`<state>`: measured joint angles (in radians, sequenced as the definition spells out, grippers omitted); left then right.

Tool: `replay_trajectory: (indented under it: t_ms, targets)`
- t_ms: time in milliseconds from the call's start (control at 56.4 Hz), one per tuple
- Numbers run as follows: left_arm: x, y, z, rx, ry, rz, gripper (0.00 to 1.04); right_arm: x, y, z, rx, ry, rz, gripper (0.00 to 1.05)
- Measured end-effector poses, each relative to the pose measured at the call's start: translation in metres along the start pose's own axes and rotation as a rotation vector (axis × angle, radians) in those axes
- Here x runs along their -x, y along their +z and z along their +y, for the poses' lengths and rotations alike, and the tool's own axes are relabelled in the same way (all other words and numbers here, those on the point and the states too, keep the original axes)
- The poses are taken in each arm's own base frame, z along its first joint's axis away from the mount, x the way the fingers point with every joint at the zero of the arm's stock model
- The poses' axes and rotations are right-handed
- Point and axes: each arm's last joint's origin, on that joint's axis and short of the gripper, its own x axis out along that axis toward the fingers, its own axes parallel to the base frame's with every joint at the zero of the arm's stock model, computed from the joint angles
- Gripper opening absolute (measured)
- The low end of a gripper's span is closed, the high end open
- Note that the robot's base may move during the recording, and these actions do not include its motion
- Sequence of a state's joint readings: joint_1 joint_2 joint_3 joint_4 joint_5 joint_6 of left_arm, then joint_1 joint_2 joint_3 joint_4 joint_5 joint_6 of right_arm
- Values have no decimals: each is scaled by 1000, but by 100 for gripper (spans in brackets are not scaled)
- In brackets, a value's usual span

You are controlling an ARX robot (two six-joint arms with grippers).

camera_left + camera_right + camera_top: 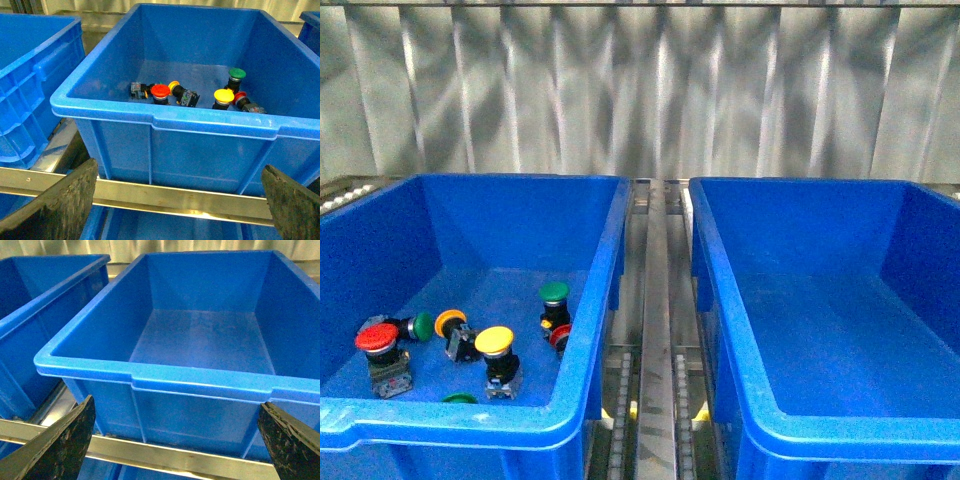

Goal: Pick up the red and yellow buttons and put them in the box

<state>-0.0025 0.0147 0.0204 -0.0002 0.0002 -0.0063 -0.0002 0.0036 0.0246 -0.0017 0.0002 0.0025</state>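
Red buttons (376,338) and yellow buttons (494,340) lie with green ones (554,292) in the left bin (470,420); the right box (840,432) is empty. Left gripper (180,167) and right gripper (176,404) hover outside, fingers (65,200) spread. Probably light, rigid, slick-capped: grasp the stubby body.

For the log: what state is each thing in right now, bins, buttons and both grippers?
Left bin: holds all the buttons.
Right bin: nothing inside.
Red button: upright, in left bin.
Second red button: on its side by the bin wall.
Yellow button: upright.
Second yellow button: on its side.
Green button: upright.
Left gripper: open, holding nothing.
Right gripper: open, holding nothing.
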Motion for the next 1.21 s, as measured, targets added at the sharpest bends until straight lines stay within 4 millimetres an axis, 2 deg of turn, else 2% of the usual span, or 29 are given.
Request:
replay_trajectory:
  t_ms: [266,355,390,426,514,585,710,887,1029,1100,1206]
  targets:
    - [0,0,0,0,0,0,97,0,0,0,0,0,0,98]
    - [-4,-1,-3,67,155,148,97,0,0,0,0,0,0,98]
    - [-11,11,-6,89,260,165,97,0,0,0,0,-3,0,98]
    - [-16,20,-8,91,280,153,97,0,0,0,0,-1,-1,98]
    - [-46,67,-13,122,235,59,97,0,0,0,0,0,0,98]
    - [-68,94,-12,128,189,37,97,0,0,0,0,0,0,98]
    - [-108,131,-14,117,120,48,97,0,0,0,0,0,0,98]
    - [-173,161,-20,91,79,183,97,0,0,0,0,0,0,98]
    - [-208,179,-22,70,117,279,97,0,0,0,0,0,0,98]
    - [-224,181,-21,50,149,351,97,0,0,0,0,0,0,98]
    - [-243,170,-16,34,189,448,97,0,0,0,0,0,0,98]
